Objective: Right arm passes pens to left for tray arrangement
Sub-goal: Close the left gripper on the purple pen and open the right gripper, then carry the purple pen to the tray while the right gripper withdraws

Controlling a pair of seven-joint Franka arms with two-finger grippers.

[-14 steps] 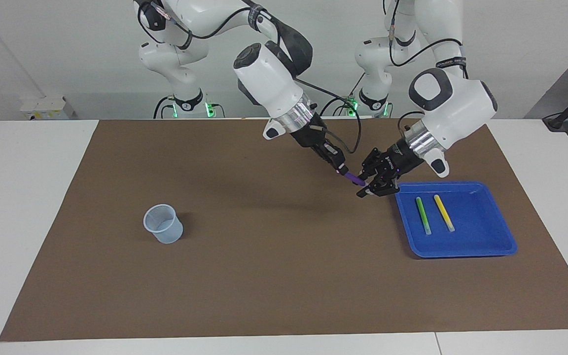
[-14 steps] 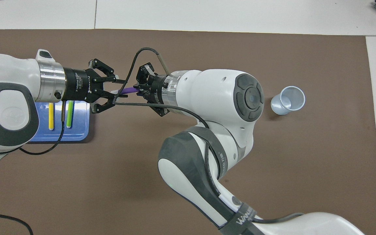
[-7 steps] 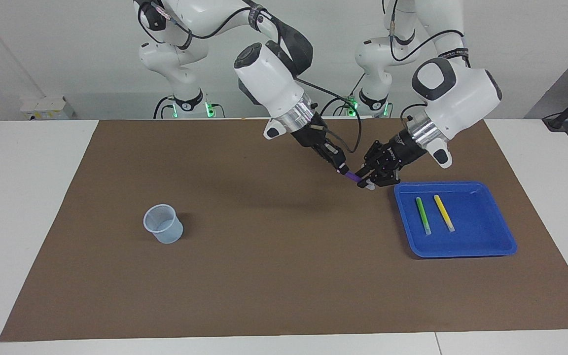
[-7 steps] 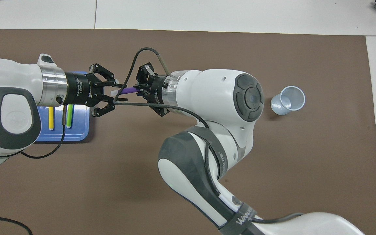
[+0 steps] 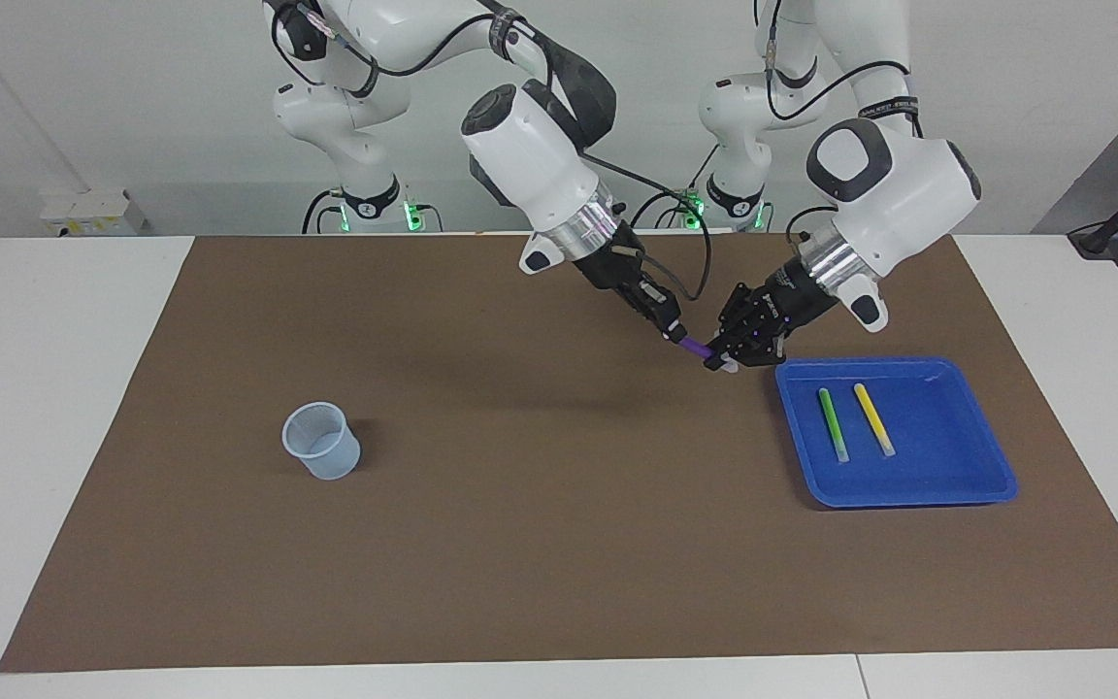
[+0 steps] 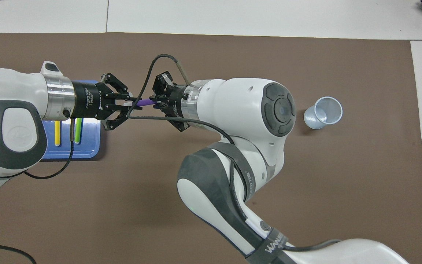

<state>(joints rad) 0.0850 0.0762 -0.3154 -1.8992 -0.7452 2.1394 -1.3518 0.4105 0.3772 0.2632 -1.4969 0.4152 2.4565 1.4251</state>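
Note:
The purple pen (image 5: 694,348) hangs in the air over the brown mat, just beside the blue tray (image 5: 952,442). My right gripper (image 5: 673,333) is shut on its upper end. My left gripper (image 5: 723,360) is shut on its whitish tip end, so both hold it. In the overhead view the purple pen (image 6: 144,103) spans between my left gripper (image 6: 128,105) and my right gripper (image 6: 156,100). The green pen (image 5: 832,423) and the yellow pen (image 5: 873,418) lie side by side in the tray. They also show in the overhead view, the green pen (image 6: 78,130) and the yellow pen (image 6: 57,132), in the tray (image 6: 88,146).
A small translucent plastic cup (image 5: 322,442) stands on the brown mat toward the right arm's end of the table; it also shows in the overhead view (image 6: 324,112). The right arm's cable (image 6: 167,58) loops over the hand-over spot.
My left gripper has moved in along the purple pen and its fingers have closed from open onto the whitish tip. The right gripper has stayed put, still holding the pen.

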